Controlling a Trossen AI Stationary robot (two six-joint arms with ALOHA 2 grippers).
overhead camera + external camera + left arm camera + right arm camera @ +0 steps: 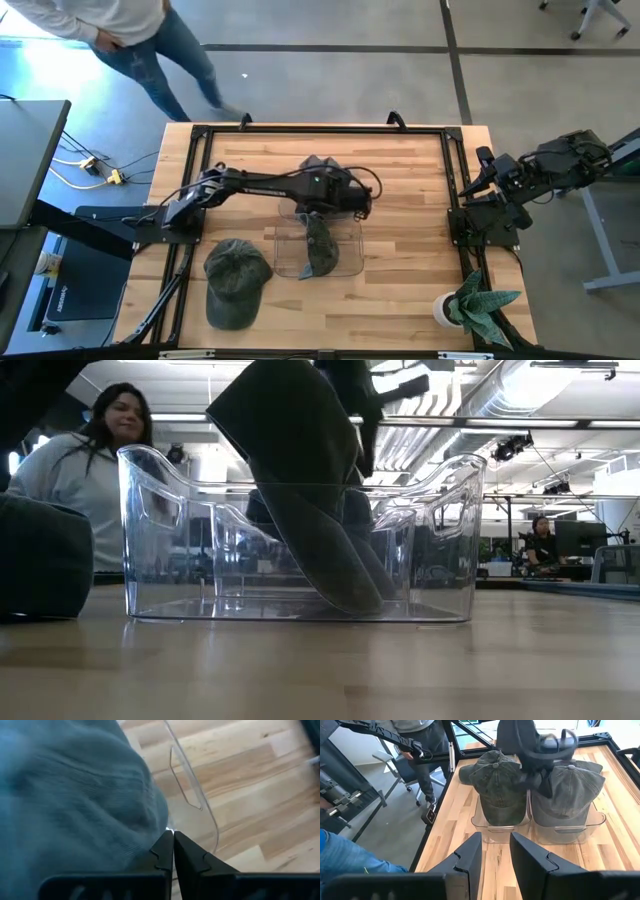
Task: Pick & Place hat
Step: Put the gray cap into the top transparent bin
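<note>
Hat (320,243) position: a dark green cap hangs crown-down into the clear plastic bin (352,262) at the middle of the tabletop (410,200), its lower end resting on the bin floor just right of the middle in the low view. The left pincer (173,836) sits directly above the bin with its fingers (164,851) pressed fully together; the left wrist view shows fabric beside them, though how much cloth, if any, is caught cannot be told. A second green cap (236,278) lies on the tabletop to the left of the bin, and a third grey cap (318,165) shows just beyond the left arm. The right pincer (495,851) waits at the right edge of the tabletop, fingers parted, holding nothing.

Risks: a thin pinch of cloth may slip out during a lift. The brim may catch the bin wall and drag or tip the light bin. A potted plant (470,305) stands at the near right corner, well apart.

Markings: no brand, label or legible writing is visible on the caps or the bin.
</note>
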